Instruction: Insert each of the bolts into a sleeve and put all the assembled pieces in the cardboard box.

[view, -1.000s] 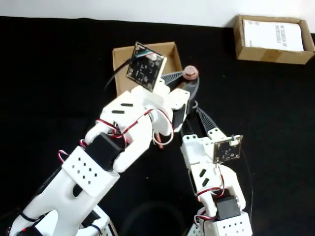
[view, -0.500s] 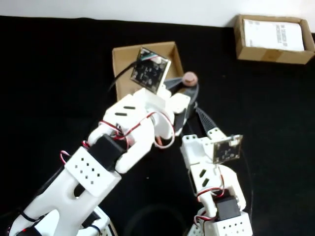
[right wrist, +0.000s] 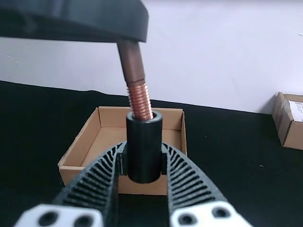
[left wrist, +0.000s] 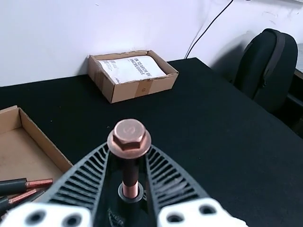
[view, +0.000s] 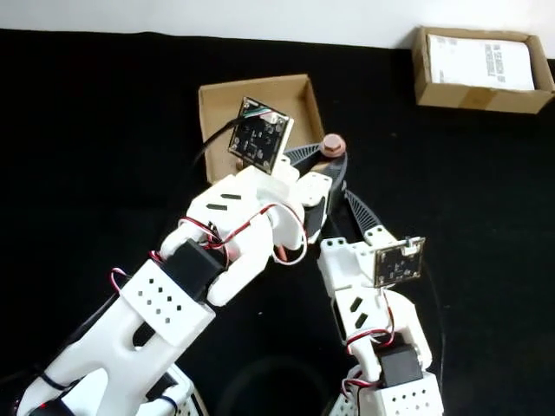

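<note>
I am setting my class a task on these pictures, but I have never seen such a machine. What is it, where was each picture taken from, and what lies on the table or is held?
These are two small white robot arms at a black table. The high view looks down from a fixed camera; each of the other two comes from a camera on one arm's wrist. The left gripper is shut on a copper bolt. The right gripper is shut on a black sleeve, with the bolt's threaded end in its mouth. On the table stand an open cardboard box and a second box holding paper.
</note>
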Available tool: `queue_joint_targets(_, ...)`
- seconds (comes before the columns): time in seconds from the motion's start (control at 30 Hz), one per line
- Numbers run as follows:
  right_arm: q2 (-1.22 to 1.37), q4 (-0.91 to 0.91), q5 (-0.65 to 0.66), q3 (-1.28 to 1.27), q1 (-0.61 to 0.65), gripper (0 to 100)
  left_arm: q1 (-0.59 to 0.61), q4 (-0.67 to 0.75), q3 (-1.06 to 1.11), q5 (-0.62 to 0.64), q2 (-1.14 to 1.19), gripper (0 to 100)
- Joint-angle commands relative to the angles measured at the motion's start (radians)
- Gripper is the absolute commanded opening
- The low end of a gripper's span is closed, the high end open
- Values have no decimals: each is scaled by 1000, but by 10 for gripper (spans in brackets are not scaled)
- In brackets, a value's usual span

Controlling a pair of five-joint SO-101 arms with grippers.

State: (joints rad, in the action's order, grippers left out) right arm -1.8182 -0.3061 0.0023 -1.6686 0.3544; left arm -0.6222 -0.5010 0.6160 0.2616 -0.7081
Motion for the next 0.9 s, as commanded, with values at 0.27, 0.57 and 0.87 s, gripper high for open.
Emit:
queue_joint_targets(0.27, -15, 24, 5, -73, 5, 8, -145, -87, -13, -23, -25, 14)
queue_joint_targets(0.57, -15, 24, 6, -71, 5, 8, -102, -230, -13, -57, -33, 231)
queue_joint_targets(0.87, -15, 22, 6, -71, -2, 8, -41, -364, -102, -61, -104, 234)
